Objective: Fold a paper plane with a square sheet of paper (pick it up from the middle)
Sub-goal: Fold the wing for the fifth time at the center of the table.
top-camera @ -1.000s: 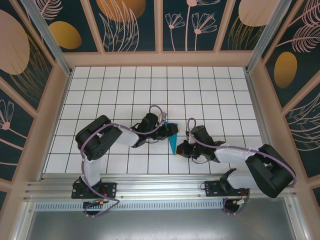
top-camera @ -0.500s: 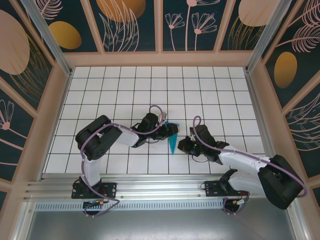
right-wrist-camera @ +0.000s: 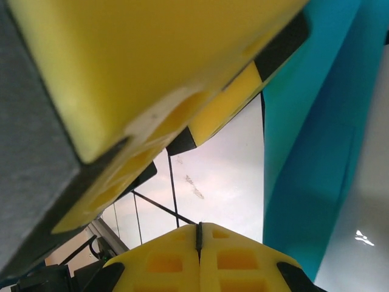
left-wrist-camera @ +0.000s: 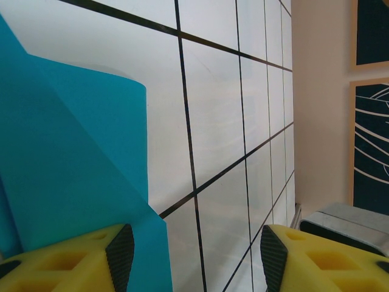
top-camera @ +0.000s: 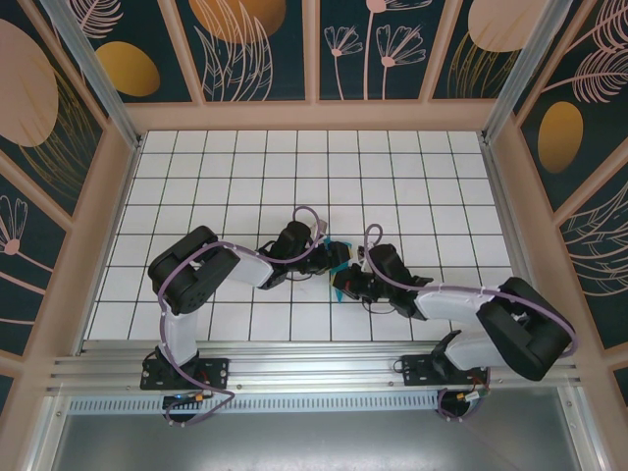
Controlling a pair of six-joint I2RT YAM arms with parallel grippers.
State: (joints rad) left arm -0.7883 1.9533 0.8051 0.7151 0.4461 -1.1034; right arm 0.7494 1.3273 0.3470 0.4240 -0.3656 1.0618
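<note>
While spread open, rests one finger (left-wrist-camera: 67, 267) of the left gripper (left-wrist-camera: 194, 255) over the paper plane (left-wrist-camera: 73, 152); holds the right gripper (right-wrist-camera: 199, 243) pinched together, empty, just beside it.

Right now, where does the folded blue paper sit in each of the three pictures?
Top external: folded blue paper lies just below the picture's middle.
Left wrist: it takes up the left side.
Right wrist: it runs as a strip down the right side.
Shared landmark: the white tiled table with black grid lines.
</note>
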